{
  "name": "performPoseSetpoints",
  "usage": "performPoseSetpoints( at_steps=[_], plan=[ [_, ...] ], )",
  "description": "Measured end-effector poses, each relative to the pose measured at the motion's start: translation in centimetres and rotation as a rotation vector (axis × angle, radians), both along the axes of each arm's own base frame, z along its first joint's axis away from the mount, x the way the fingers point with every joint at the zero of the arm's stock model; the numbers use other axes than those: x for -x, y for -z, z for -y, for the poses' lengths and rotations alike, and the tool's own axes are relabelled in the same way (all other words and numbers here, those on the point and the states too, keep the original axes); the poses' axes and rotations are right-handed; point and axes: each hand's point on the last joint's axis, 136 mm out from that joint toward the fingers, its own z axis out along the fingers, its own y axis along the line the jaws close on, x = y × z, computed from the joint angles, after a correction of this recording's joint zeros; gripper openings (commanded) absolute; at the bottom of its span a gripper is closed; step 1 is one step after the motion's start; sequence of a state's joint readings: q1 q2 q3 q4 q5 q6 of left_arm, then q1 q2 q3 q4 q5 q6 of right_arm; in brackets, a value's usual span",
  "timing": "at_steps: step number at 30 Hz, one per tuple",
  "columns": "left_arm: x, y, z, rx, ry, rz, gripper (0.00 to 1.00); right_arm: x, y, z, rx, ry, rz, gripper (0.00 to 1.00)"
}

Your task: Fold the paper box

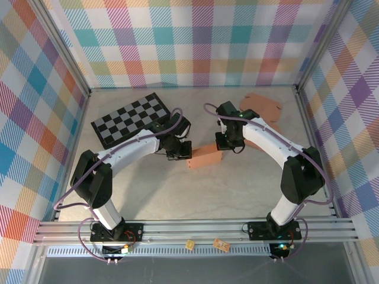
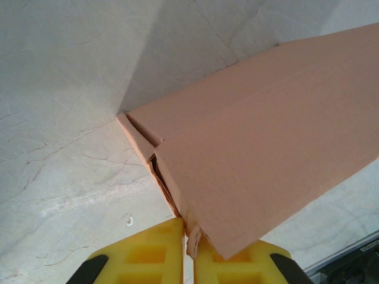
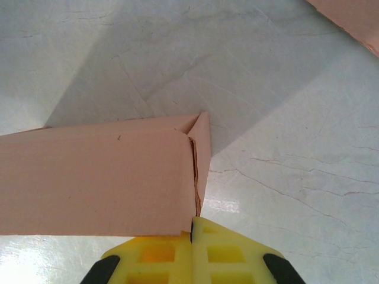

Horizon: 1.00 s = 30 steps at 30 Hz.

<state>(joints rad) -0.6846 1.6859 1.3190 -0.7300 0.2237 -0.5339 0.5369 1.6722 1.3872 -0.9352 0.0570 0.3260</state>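
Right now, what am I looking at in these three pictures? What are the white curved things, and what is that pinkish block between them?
The white curved things are two robot arms bolted to a table. The overhead picture comes from a camera above and behind them. The other two come from small cameras on each wrist, looking past yellow fingers. The pinkish block is a paper box being folded. The left gripper is shut on a flap at one end; the right gripper is shut on the other end. Also on the table lie a checkerboard and flat cardboard sheets.
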Motion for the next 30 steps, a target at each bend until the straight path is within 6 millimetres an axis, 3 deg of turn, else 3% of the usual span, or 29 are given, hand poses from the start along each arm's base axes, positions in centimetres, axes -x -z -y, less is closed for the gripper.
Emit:
performPoseSetpoints(
  at_steps=[7,12,19,23,30],
  plan=[
    [0.0,0.0,0.0,-0.001,0.003,0.001,0.1,0.5,-1.9,-0.1,-0.052,0.028,0.026,0.49],
    [0.0,0.0,0.0,-0.001,0.003,0.002,0.1,1.5,-3.6,-0.4,-0.127,0.105,0.016,0.63],
    [0.0,0.0,0.0,-0.001,0.004,0.002,0.1,2.1,-5.5,-0.1,-0.424,0.486,-0.061,0.69],
    [0.0,0.0,0.0,-0.004,0.004,0.004,0.11,1.3,-4.2,-0.8,-0.584,0.714,-0.163,0.69],
    [0.0,0.0,0.0,-0.006,0.003,0.006,0.11,0.8,-2.4,-1.2,-0.691,0.9,-0.297,0.67]
  ],
)
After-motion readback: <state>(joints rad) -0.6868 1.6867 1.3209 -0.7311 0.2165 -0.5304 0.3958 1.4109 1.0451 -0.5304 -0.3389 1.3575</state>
